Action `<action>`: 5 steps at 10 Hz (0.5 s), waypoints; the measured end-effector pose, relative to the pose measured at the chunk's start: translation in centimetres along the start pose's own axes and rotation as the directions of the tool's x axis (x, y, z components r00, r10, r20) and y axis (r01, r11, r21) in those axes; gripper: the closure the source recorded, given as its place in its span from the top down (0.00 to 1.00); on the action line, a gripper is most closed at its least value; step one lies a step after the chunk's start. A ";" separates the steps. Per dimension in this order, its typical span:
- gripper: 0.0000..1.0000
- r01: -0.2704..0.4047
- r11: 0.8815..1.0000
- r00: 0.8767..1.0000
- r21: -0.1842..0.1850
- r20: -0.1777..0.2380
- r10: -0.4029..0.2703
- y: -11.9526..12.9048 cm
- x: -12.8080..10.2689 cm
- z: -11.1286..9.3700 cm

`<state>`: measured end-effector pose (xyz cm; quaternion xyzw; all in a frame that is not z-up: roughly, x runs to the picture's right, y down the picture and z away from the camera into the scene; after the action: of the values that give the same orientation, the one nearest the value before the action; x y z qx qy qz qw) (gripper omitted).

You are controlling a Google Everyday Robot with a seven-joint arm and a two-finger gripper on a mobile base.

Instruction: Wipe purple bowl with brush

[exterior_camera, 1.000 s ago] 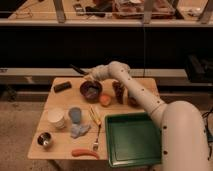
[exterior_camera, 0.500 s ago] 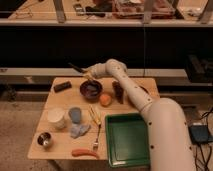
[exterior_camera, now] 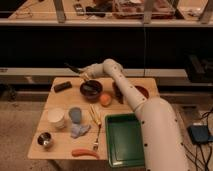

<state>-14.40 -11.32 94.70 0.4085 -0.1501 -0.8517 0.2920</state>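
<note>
The purple bowl (exterior_camera: 92,90) stands near the back of the wooden table (exterior_camera: 60,102), left of an orange fruit (exterior_camera: 105,99). My gripper (exterior_camera: 86,76) hangs just above the bowl's back-left rim, at the end of the white arm that reaches in from the right. It is shut on the brush (exterior_camera: 72,67), a slim dark stick. The brush's free end slants up and to the left of the gripper, while its lower end points down into the bowl.
Also on the table are a black block (exterior_camera: 62,86), a reddish-rimmed bowl (exterior_camera: 142,91), a white cup (exterior_camera: 56,118), a blue-grey cup (exterior_camera: 75,114), a crumpled cloth (exterior_camera: 79,131), a steel bowl (exterior_camera: 45,139), a fork (exterior_camera: 96,142), a carrot-like piece (exterior_camera: 85,153) and a green tray (exterior_camera: 124,137).
The gripper, holding the brush, has shifted a little to the left and slightly down over the purple bowl. Nothing else on the table has moved.
</note>
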 end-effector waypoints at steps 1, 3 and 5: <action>0.00 0.003 1.000 1.000 0.004 -0.008 -0.003 -0.3 0.4 -0.4; 0.00 0.013 1.000 1.000 0.021 -0.021 -0.012 -1.6 1.5 -1.5; 0.00 0.014 0.999 1.000 0.038 -0.011 -0.013 -3.2 1.5 -3.1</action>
<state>-13.93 -9.84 90.31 0.4196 -0.1621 -0.8484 0.2791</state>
